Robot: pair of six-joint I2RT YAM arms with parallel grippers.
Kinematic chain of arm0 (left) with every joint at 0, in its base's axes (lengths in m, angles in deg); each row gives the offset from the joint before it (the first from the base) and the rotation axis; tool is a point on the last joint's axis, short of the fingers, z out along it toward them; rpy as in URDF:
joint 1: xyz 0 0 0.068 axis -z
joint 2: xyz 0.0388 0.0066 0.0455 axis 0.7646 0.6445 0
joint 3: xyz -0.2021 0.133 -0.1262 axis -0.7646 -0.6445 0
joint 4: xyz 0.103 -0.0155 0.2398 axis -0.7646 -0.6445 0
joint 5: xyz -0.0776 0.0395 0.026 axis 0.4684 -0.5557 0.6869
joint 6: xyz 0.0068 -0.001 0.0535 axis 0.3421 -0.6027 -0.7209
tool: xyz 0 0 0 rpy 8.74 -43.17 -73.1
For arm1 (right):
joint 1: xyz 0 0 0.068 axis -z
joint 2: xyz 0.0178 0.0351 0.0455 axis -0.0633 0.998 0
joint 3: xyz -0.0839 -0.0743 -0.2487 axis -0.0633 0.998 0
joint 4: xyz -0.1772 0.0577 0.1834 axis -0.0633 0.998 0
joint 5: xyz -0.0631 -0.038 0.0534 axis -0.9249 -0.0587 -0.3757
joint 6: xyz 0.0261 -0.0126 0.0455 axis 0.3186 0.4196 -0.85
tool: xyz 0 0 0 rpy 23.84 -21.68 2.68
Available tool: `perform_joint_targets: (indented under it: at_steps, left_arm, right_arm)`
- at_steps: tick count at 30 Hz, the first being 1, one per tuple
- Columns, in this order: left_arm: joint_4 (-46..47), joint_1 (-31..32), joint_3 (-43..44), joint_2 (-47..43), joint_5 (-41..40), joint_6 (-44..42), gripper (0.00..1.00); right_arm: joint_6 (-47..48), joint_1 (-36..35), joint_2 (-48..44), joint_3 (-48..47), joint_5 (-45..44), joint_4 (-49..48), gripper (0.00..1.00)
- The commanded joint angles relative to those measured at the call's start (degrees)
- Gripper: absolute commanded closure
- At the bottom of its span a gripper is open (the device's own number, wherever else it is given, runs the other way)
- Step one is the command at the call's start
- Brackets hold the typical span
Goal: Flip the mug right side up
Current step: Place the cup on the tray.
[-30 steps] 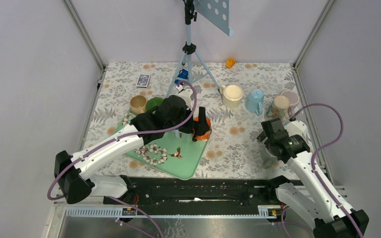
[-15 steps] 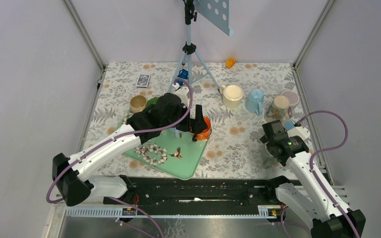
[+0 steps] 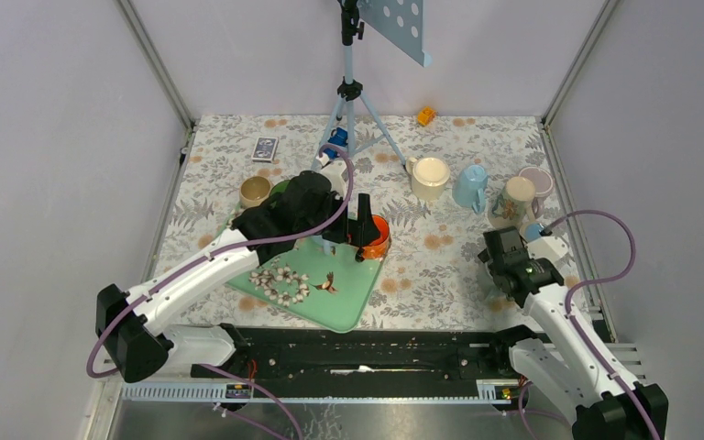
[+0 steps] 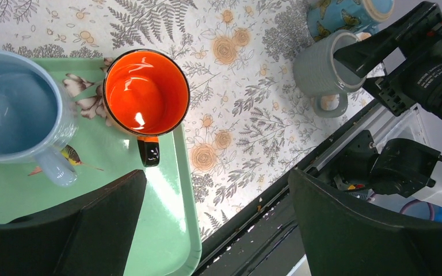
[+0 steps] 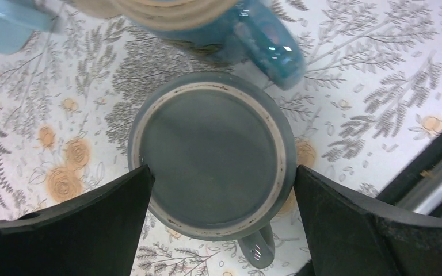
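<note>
Right gripper (image 5: 220, 172) hangs over the upside-down grey mug (image 5: 213, 152) near the table's (image 3: 440, 266) right edge, fingers (image 5: 80, 230) spread wide either side. Next, likely: descend, clamp the body, lift and invert. Left gripper (image 4: 216, 175), also wide apart, hovers over the green tray (image 4: 167, 230).

Left arm (image 3: 192, 275) stretches out from its base toward about 2 o'clock in the top view, wrist bent over so the left gripper (image 4: 216, 175) points slantwise, more sideways than down, jaws spread wide. Right arm (image 3: 568, 321) is way more folded up, leaning toward 11 o'clock, and the right gripper (image 5: 221, 169) faces down at a slant, jaws fully apart.
</note>
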Motion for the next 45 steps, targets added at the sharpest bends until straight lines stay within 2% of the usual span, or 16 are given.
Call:
perform_joint_targets:
  at_steps: [1, 6, 12, 22, 29, 33, 39, 45]
  left_arm:
    - [0.63, -0.66, -0.74, -1.79, 1.19, -0.86, 0.01]
    - [0.79, -0.95, -0.92, -1.06, 1.58, -0.80, 0.01]
    - [0.84, -1.34, -0.67, -0.10, 1.59, -0.41, 0.01]
    - [2.59, -2.51, -1.89, 0.15, 1.69, 2.46, 0.01]
    - [3.11, -3.15, -1.50, 0.15, 1.40, 2.73, 0.01]
    - [3.17, -3.30, -1.27, -0.02, 1.67, 2.96, 0.01]
    - [2.87, -3.30, -1.57, -0.51, 1.82, 3.30, 0.01]
    - [2.75, -3.38, -2.04, -0.86, 1.84, 3.53, 0.01]
  right_arm:
    - [7.92, 0.30, -1.07, 1.44, 4.62, -11.62, 0.00]
    - [16.45, 0.31, 0.81, 2.28, 15.59, -23.40, 0.00]
    - [21.41, 0.29, 9.25, -1.98, 21.69, -25.61, 0.00]
    - [22.12, -0.22, 10.73, -10.82, 20.58, -14.56, 0.01]
    - [15.58, -6.76, 9.07, -7.35, 18.47, -13.33, 0.07]
    - [12.33, -9.33, 10.37, -4.88, 15.88, -13.42, 0.17]
    - [7.63, -9.60, 9.83, -0.29, 10.94, -14.99, 0.24]
    - [7.47, -9.63, 11.53, 0.49, 8.23, -16.52, 0.26]
